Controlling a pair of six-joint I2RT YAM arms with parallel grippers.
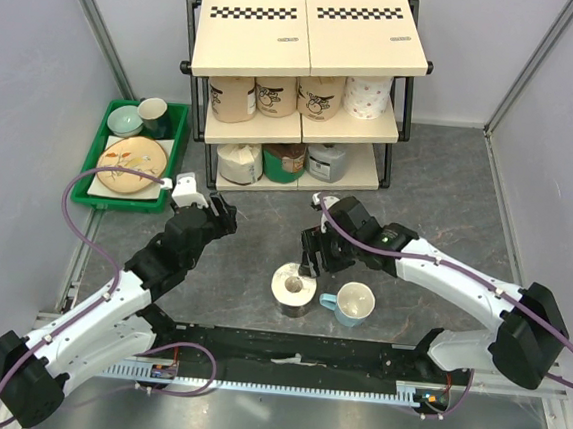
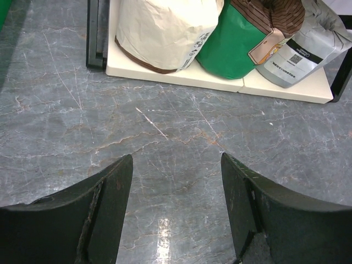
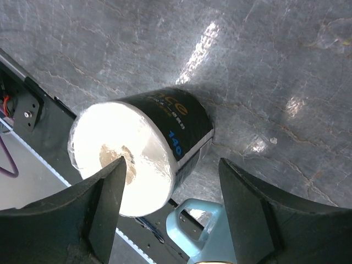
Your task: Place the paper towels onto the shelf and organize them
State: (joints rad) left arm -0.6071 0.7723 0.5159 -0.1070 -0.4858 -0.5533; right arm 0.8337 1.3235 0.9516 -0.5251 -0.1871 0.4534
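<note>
the right end effector (image 3: 171, 173) hangs open just above a dark-wrapped paper towel roll (image 3: 165, 118) on the tabletop (image 3: 264, 66), beside a mug (image 1: 354, 304). the left end effector (image 2: 176, 165) is open and empty, facing the shelf (image 1: 312, 36) where other rolls (image 1: 277, 98) sit.

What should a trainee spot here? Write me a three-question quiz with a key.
1. True or false: the mug sits on the shelf.
2. How many rolls stand on the shelf's middle board? A two, B four, C six.
3. Fill in: the right pincer, above the lone roll beside the mug, is ___ (open or shut).

Key: 1 false; 2 B; 3 open.
</note>
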